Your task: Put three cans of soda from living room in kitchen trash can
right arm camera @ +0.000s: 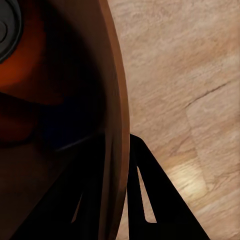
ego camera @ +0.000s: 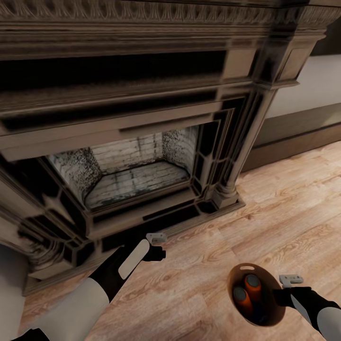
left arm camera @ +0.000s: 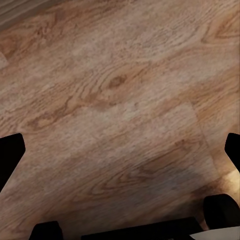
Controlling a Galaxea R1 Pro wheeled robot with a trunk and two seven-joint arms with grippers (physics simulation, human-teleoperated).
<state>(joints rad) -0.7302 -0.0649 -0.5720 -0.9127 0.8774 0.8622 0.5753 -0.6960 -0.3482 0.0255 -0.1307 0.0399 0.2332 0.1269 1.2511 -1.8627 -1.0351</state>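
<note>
Bin [ego camera: 235, 284] w/ two orange cans [ego camera: 252, 282], rim pinched by right gripper [ego camera: 278, 297] for carrying; left gripper [ego camera: 159, 252] spread, empty, over floor [ego camera: 293, 208]

Matt grained wood plank floor [ego camera: 284, 208]; smooth copper-brown tash can [ego camera: 272, 320]; rough brick-lined carved fireplace [ego camera: 137, 166].

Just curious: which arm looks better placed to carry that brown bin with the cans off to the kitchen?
Probably the right: its gripper already clamps the bin's rim, two orange cans inside. The left gripper hangs empty over the floor.
</note>
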